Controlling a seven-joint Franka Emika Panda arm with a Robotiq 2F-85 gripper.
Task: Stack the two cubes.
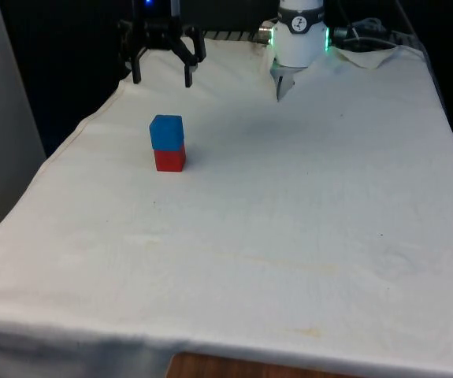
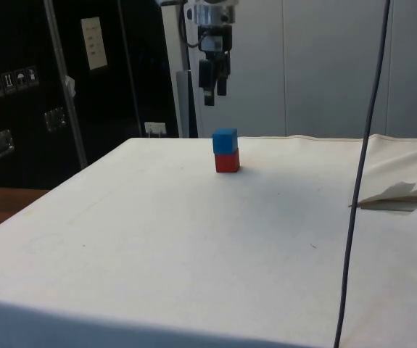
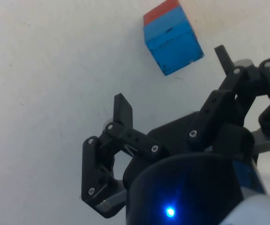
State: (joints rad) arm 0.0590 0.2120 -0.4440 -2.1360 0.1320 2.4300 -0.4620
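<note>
on my front view the nearest thing is the wide stretch of white tablecloth (image 1: pixel 289 252), lightly creased and bare across the near half. farther in, toward the front view's left, i see the blue cube (image 1: pixel 166 131) sitting squarely on top of the red cube (image 1: pixel 169 159), the two touching and the red one resting on the cloth. the side view shows the same pair, blue cube (image 2: pixel 225 141) above red cube (image 2: pixel 227 162), upright and roughly aligned, though the blue one looks turned a little against the red. beyond the stack, at the far end of the table, the black gripper (image 1: pixel 162 77) hangs in the air with its two fingers spread wide apart and nothing between them. from the side i see the gripper (image 2: pixel 213 93) well above the stack and clear of it, not touching either cube. my wrist camera looks down past the spread fingers (image 3: pixel 123 112) at the cloth, with the blue cube (image 3: pixel 172 40) and a strip of the red cube (image 3: pixel 160 11) under it, apart from the fingertips.
</note>
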